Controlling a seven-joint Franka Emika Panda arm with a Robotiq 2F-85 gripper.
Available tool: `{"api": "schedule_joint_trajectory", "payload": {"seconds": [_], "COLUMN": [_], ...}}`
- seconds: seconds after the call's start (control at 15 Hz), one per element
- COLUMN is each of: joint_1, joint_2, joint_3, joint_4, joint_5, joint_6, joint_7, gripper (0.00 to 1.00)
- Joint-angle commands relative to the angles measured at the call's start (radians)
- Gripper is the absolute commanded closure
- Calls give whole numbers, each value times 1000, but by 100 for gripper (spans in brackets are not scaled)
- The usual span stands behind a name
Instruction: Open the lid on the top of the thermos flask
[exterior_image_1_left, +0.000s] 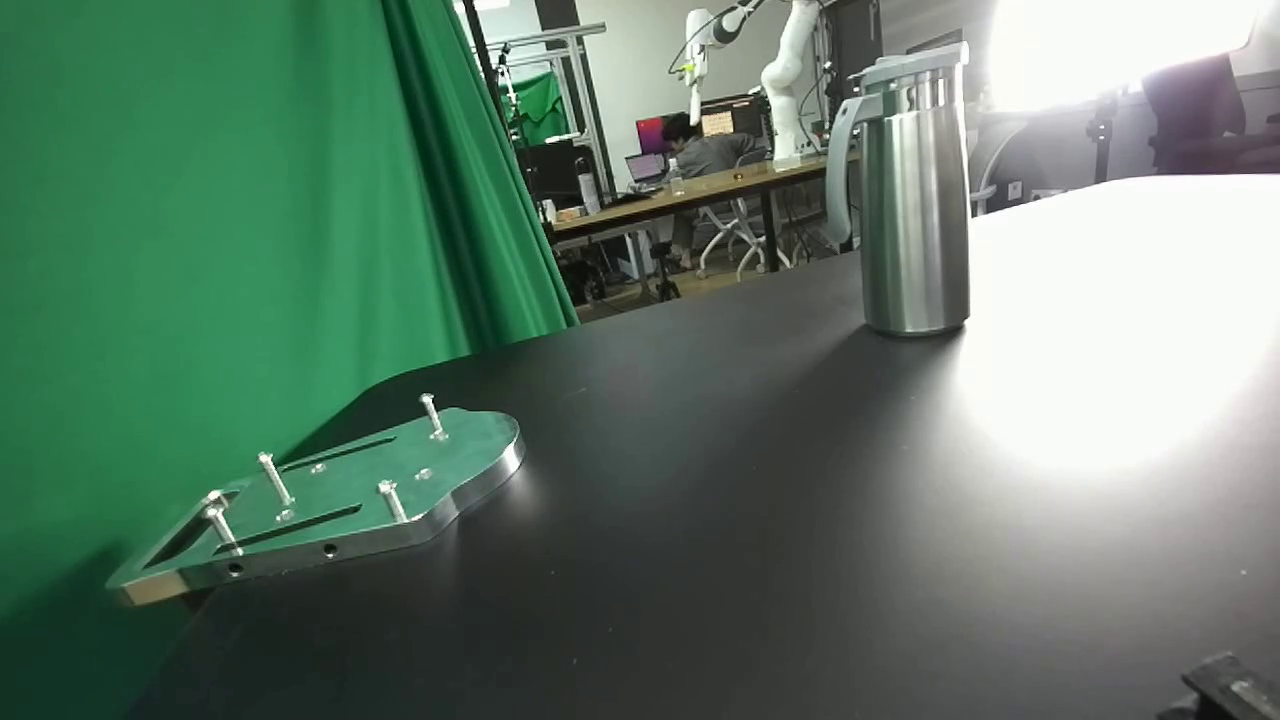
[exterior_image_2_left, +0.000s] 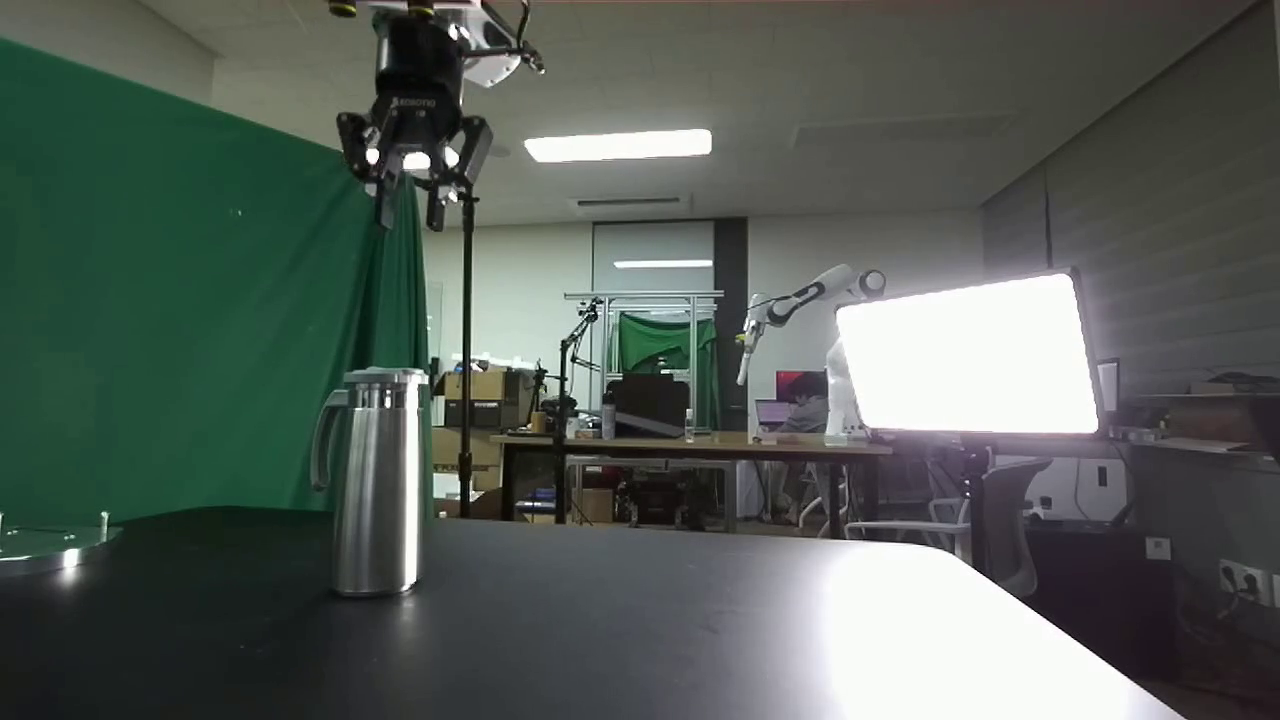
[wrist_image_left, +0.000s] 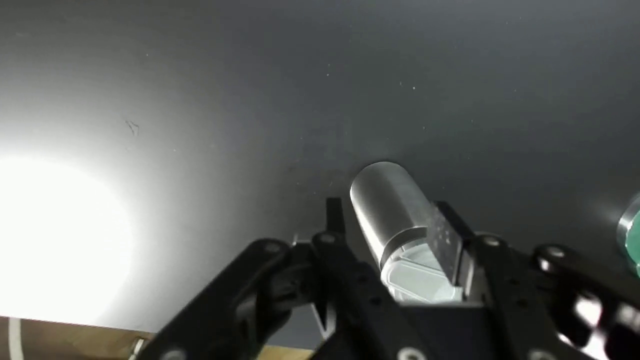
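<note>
The thermos flask, a tall brushed-steel cylinder with a grey handle, stands upright on the black table in both exterior views (exterior_image_1_left: 915, 225) (exterior_image_2_left: 376, 500). Its grey lid (exterior_image_1_left: 910, 65) sits flat on top, and the lid also shows in an exterior view (exterior_image_2_left: 385, 376). My gripper (exterior_image_2_left: 410, 212) hangs pointing down, well above the flask, fingers apart and empty. In the wrist view, the flask (wrist_image_left: 387, 197) and pale lid (wrist_image_left: 422, 275) appear below and between the open fingers (wrist_image_left: 389, 215). The right finger and the gripper body hide part of the lid; the handle is hidden there.
A green metal plate with upright pegs (exterior_image_1_left: 400, 470) lies at the table edge by the green curtain (exterior_image_1_left: 230, 200). Its rim shows in the wrist view (wrist_image_left: 631, 235). A bright lamp panel (exterior_image_2_left: 970, 355) stands beyond the table (exterior_image_2_left: 640, 620). A dark stand pole (exterior_image_2_left: 466, 380) rises behind the flask.
</note>
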Motion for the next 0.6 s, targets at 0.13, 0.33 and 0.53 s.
{"api": "schedule_joint_trajectory", "payload": {"seconds": [0.13, 0.33, 0.53], "joint_1": [35, 35, 37], "joint_2": [133, 127, 152], "joint_3": [80, 89, 98], "joint_4": [75, 45, 62], "joint_5": [-23, -22, -31], "joint_6": [69, 90, 95], "joint_7": [63, 48, 60], "gripper": [95, 91, 99]}}
